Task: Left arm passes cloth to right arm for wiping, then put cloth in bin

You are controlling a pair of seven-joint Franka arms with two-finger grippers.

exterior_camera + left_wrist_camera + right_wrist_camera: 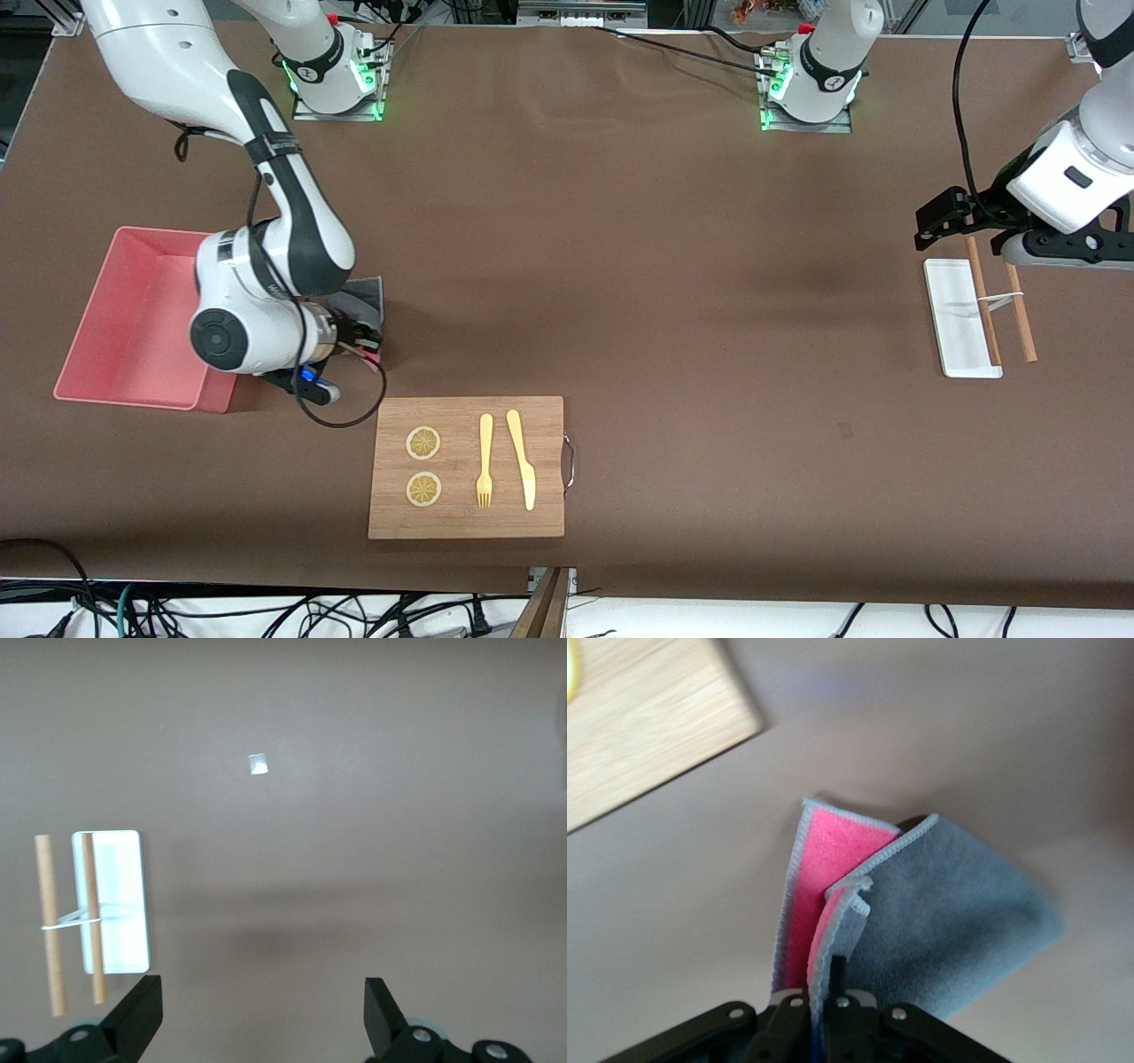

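Cloth (921, 912): pinched at one edge in the right gripper (824, 992), jaws closed tight on it. Folded over itself, magenta face showing beside the grey. In the front view the cloth (365, 297) hangs or trails low over the brown table (673, 292), just beside the bin (133, 310), at about 3 o'clock from it. Cannot tell whether the free end touches the table.

Step in hand, as I judge it: pick-up done, the right arm (283, 213) has the cloth, either wiping or about to carry it away from the bin. No visible spill or mark under it.

Next move calls for: keep the jaws closed on the cloth and travel toward 3 o'clock, away from the bin.

Cutting board (467, 468) lies at roughly 5 o'clock from the cloth, carrying two lemon slices (423, 443), a fork (485, 461) and a knife (523, 459); keep the sweep off it.

Left gripper (261, 1010): fingers spread wide, holding nothing, waiting above the table by the white tray (961, 319) and chopsticks (983, 301) at the left arm's end.
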